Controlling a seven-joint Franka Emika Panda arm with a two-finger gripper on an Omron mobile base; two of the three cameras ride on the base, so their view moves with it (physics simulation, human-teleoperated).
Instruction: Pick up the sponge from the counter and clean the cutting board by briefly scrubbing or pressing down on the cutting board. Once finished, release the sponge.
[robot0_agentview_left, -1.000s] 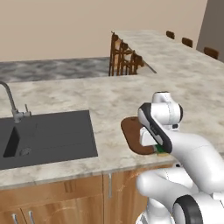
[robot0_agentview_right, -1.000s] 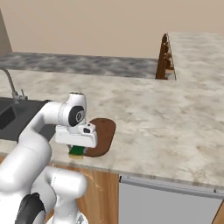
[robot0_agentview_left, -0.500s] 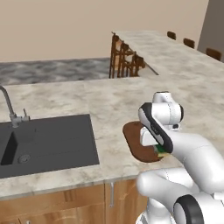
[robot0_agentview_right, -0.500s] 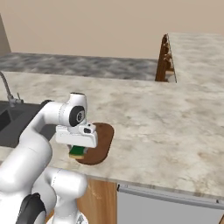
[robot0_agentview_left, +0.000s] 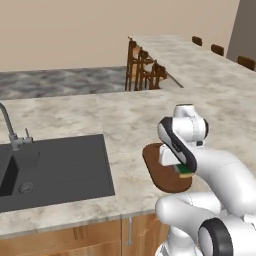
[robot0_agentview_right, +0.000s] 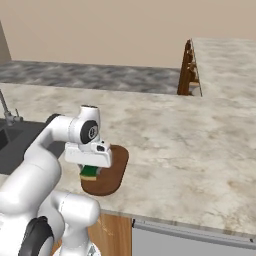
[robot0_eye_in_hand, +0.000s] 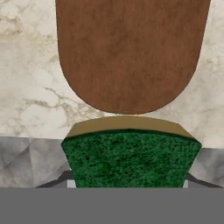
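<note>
The counter lay bare and passable around the cutting board toward 12 and 3 o'clock in the right base view. At 9 o'clock in the left base view, the sink basin dropped below counter level, with the faucet upright at its far edge. Wooden chairs stood at 12 o'clock, close together. The sponge blocked the hand view's near field.
</note>
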